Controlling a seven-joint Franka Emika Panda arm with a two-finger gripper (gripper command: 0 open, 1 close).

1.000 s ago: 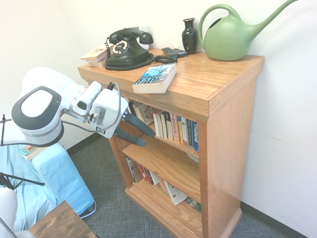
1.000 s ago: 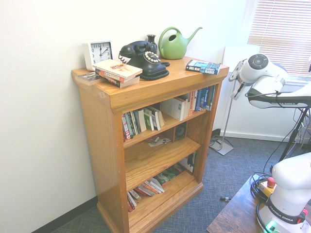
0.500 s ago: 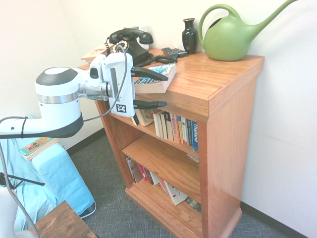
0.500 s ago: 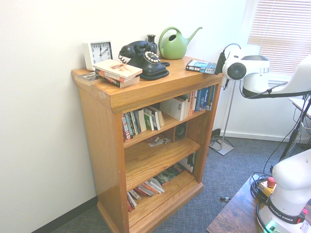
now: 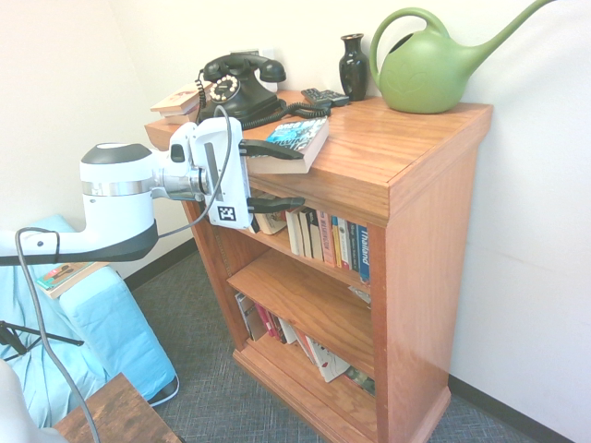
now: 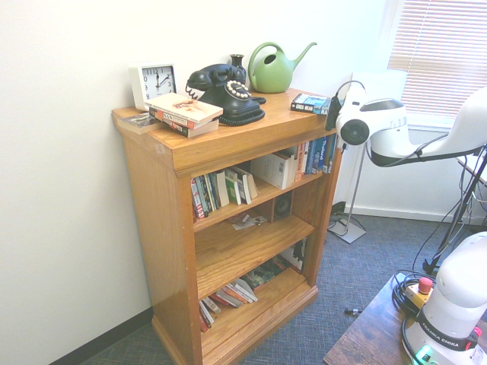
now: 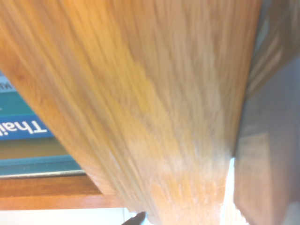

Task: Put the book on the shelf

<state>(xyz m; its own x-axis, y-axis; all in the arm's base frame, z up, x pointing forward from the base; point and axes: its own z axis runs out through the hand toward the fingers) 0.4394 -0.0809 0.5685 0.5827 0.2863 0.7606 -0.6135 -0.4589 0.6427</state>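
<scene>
Gripper (image 5: 302,179), open, has swung level by the bookcase top's front edge (image 5: 346,192); I judge book (image 5: 300,137) graspable soon, contact unclear.

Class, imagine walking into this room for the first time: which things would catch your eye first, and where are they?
Probably the big green watering can first, standing on top of the wooden bookcase with its long spout rising. Next, the black rotary telephone, also on top, beside stacked pale books. Then the white robot arm, its open gripper reaching the front edge near a blue-covered paperback.
</scene>
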